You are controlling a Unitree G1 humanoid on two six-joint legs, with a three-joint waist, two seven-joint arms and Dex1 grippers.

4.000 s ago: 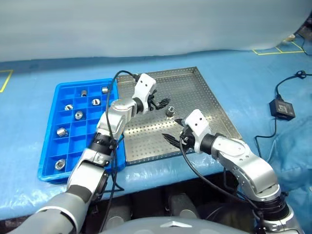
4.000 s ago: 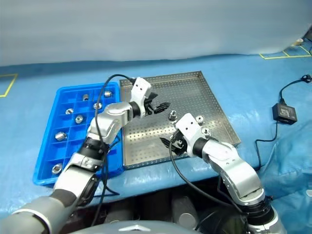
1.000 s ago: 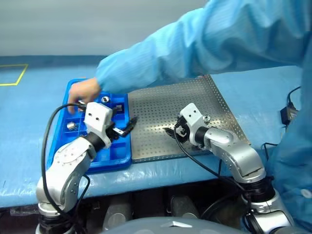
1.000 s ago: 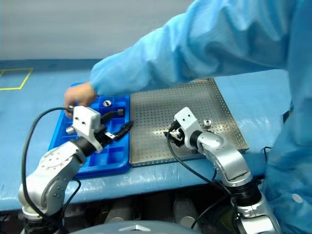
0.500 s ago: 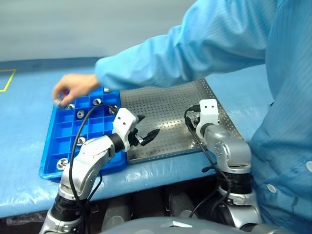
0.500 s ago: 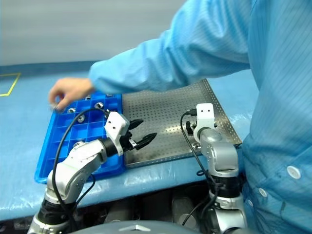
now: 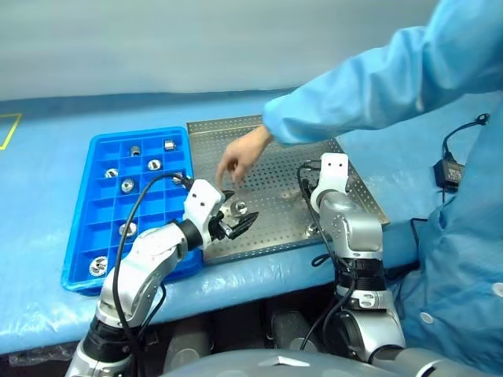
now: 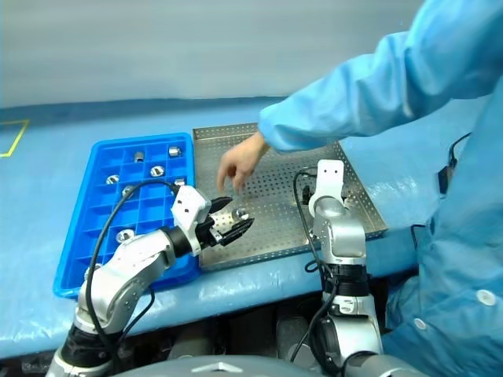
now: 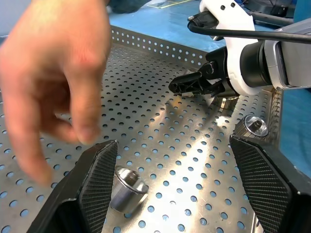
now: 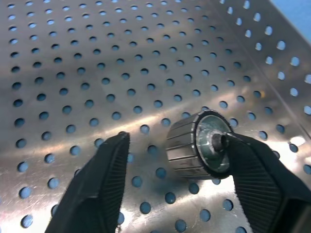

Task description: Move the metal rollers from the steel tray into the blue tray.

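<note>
The steel tray (image 7: 277,223) lies beside the blue tray (image 7: 78,236), which holds several metal rollers (image 7: 127,185). My left gripper (image 9: 172,145) is open low over the steel tray's front left part. One roller (image 9: 129,189) lies between its fingers, close to one finger (image 9: 95,187). My right gripper (image 10: 175,141) is open near the tray's right side, with a roller (image 10: 197,145) lying between its fingers. One fingertip (image 10: 233,143) touches that roller's end; the other stands apart. Another roller (image 9: 255,125) sits near the tray's front rim.
A person's hand (image 7: 240,157) in a blue sleeve (image 7: 369,86) reaches over the middle of the steel tray, just beyond my left gripper. The person stands at the right. A black power adapter (image 7: 446,173) with a cable lies on the blue cloth at far right.
The person's hand moved from the blue tray to over the steel tray. My left gripper swung onto the steel tray, where a roller now lies. My right gripper moved right and narrowed around a roller.
</note>
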